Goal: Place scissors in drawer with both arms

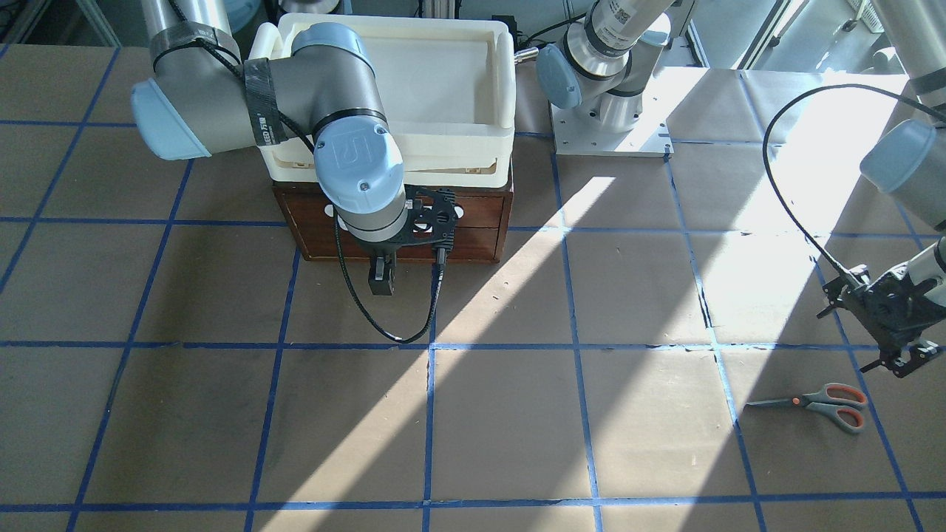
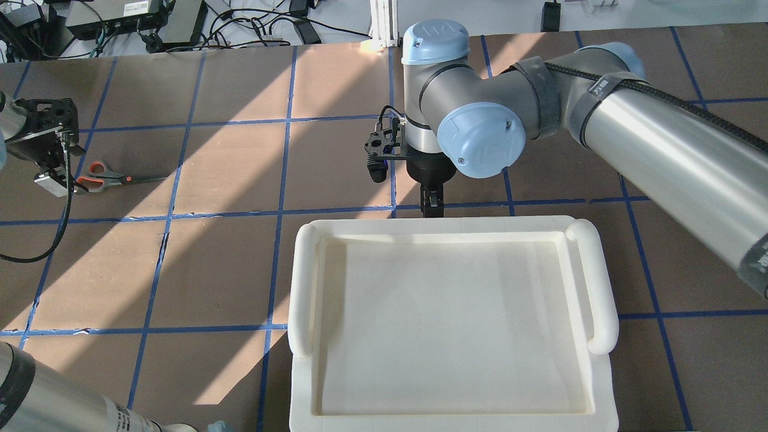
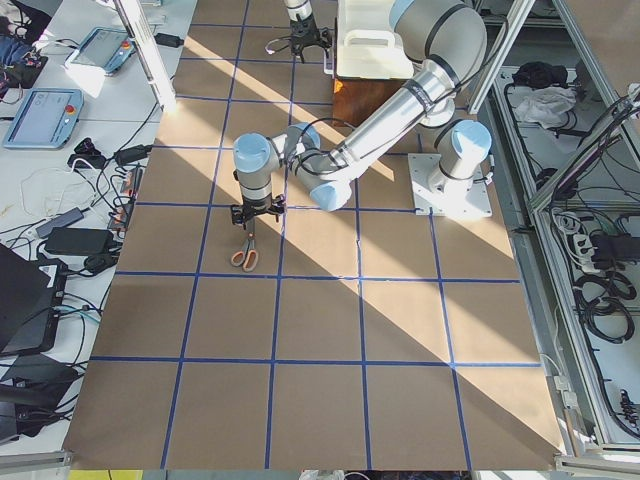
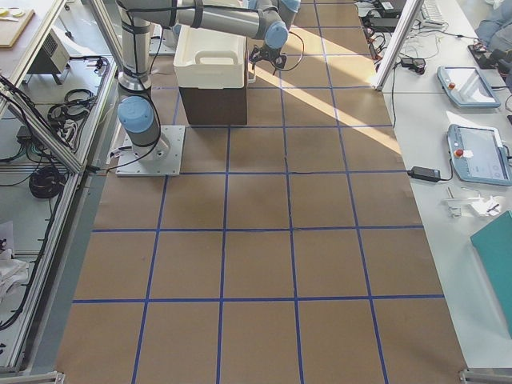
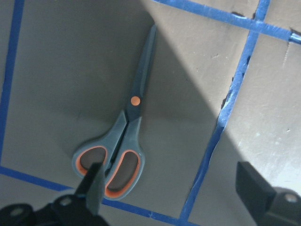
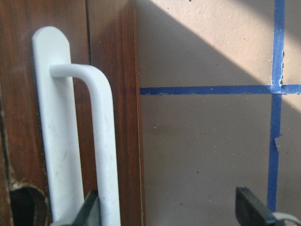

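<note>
The scissors (image 1: 820, 403) lie flat on the brown table with grey, orange-lined handles; they also show in the overhead view (image 2: 102, 176) and the left wrist view (image 5: 124, 136). My left gripper (image 5: 171, 193) is open and empty, hovering just above the handle end; it also shows in the front view (image 1: 905, 355). The dark brown drawer (image 1: 473, 222) is shut, with its white bar handle (image 6: 94, 141) in the right wrist view. My right gripper (image 6: 169, 212) is open in front of the drawer, its one finger (image 6: 91, 207) beside the handle, holding nothing.
A cream plastic tray (image 1: 502, 89) sits on top of the drawer cabinet and hides it in the overhead view (image 2: 303, 288). Blue tape lines grid the table. The left arm's base plate (image 1: 610, 137) stands beside the cabinet.
</note>
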Controlling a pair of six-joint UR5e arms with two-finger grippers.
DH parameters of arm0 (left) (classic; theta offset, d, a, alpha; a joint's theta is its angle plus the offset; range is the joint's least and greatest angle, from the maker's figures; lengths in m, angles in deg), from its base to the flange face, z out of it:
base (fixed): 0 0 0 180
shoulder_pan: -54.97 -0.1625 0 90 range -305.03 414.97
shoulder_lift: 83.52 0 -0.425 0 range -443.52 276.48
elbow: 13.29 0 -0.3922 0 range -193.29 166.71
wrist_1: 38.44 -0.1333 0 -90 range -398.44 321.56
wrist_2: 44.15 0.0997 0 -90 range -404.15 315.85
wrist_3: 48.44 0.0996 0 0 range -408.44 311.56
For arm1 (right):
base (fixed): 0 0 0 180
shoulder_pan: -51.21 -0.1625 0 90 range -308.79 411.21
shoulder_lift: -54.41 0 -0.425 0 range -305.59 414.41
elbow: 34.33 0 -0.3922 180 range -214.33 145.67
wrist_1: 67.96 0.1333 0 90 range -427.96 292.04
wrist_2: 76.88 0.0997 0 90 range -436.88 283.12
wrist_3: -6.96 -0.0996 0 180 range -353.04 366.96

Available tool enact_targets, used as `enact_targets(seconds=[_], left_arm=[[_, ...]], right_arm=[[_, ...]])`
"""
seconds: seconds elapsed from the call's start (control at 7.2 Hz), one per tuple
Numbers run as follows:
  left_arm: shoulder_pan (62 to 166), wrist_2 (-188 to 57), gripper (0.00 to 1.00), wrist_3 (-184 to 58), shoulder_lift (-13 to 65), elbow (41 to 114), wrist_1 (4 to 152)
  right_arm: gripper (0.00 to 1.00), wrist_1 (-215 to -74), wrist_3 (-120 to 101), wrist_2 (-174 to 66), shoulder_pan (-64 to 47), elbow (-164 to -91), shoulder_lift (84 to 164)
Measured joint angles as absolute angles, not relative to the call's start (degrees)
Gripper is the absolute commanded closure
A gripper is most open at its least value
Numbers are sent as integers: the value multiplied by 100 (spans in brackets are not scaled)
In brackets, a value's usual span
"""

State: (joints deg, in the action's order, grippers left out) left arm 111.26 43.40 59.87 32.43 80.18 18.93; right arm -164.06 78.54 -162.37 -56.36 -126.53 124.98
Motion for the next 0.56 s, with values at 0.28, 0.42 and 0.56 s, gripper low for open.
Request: enact_targets(seconds=[0.28,0.42,0.56], left_arm=[[11123,4161,15,6380,3668,7824,1626],[11123,4134,15,6567,3852,7664,1601],[11122,4124,15,6707,4004,7544,1592]], right_arm=[[0,-16639,7831,-16237,-5670,-12647,12406],[0,-16975,7829,-16239,-5676,-12632,12334],[0,-17172,7809,-16247,-5678,-12624,12288]])
